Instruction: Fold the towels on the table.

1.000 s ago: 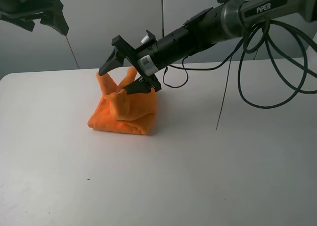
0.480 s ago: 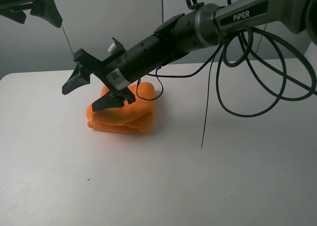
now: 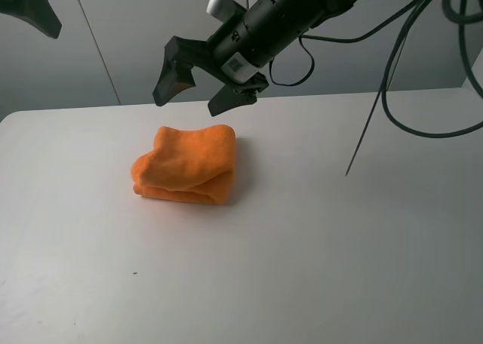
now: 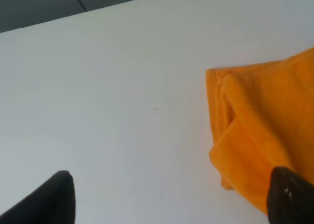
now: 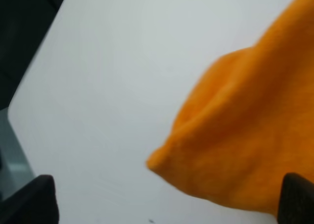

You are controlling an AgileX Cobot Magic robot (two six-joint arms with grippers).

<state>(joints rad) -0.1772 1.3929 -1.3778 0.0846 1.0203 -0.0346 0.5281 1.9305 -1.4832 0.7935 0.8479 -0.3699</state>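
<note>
The orange towel (image 3: 187, 167) lies folded into a thick small bundle on the white table (image 3: 302, 246), left of the middle. My right gripper (image 3: 190, 99) hangs open in the air above the towel's far edge, holding nothing. In the right wrist view the towel (image 5: 245, 130) fills only the right side of the space under the spread fingertips (image 5: 29, 202). My left gripper (image 3: 34, 8) is high at the top left, far from the towel, and open. Its wrist view shows the towel's (image 4: 260, 130) layered edge near one fingertip (image 4: 289, 194), with nothing between the fingers.
Black cables (image 3: 377, 110) loop down from the right arm over the table's back right part. A grey wall (image 3: 113, 50) stands behind the table's far edge.
My right gripper has let go of the towel, opened wider and risen up and back. The raised flap has dropped, so the towel now rests as a flat folded bundle.
</note>
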